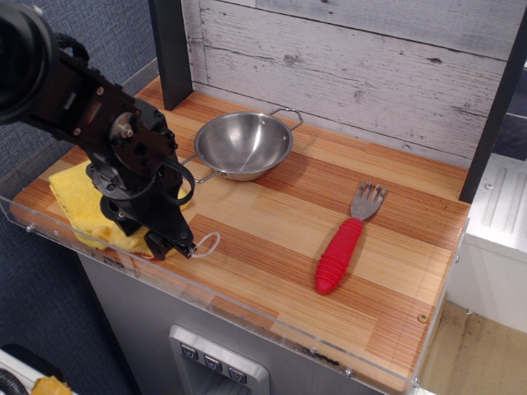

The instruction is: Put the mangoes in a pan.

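- Lying at the 9 o'clock edge of the wooden counter [272, 239], a folded yellow cloth [78, 197] is partly covered by the black robot arm [99, 115].
- The gripper [169, 244] is lowered at about 7 o'clock of the pan, over the near edge of the cloth.
- Whether the jaws are open or clamped cannot be told, since the fingertips are dark and bunched against the cloth.
- The mangoes [132, 241] are seen only as a pale-yellow lump just beside the gripper's tip; a white string loop [207, 243] is attached to the gripper's fingertip.
- The pan [244, 145] is set upright near the back wall, apart from the gripper.
- A red-handled fork [344, 243] is laid at the pan's 4 o'clock, well apart from it.
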Controlling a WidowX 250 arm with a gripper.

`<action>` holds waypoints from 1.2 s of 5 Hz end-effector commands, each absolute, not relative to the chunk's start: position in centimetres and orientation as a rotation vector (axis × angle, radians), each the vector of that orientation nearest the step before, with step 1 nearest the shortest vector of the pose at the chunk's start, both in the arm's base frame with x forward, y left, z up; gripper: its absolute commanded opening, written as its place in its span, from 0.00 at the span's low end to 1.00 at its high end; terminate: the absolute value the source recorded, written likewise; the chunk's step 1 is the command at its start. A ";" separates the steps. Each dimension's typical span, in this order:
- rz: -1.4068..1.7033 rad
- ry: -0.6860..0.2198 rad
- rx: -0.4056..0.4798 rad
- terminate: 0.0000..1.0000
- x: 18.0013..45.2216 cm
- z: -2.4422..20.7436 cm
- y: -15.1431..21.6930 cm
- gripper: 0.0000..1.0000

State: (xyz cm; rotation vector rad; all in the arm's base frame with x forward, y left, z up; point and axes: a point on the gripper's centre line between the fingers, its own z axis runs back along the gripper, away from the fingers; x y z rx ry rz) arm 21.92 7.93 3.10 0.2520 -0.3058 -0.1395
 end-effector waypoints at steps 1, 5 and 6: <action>-0.126 -0.341 0.274 0.00 21.7 4.2 8.3 0.00; -0.135 -0.469 0.298 0.00 22.8 8.7 7.9 0.00; -0.118 -0.560 0.321 0.00 23.6 12.0 7.9 0.00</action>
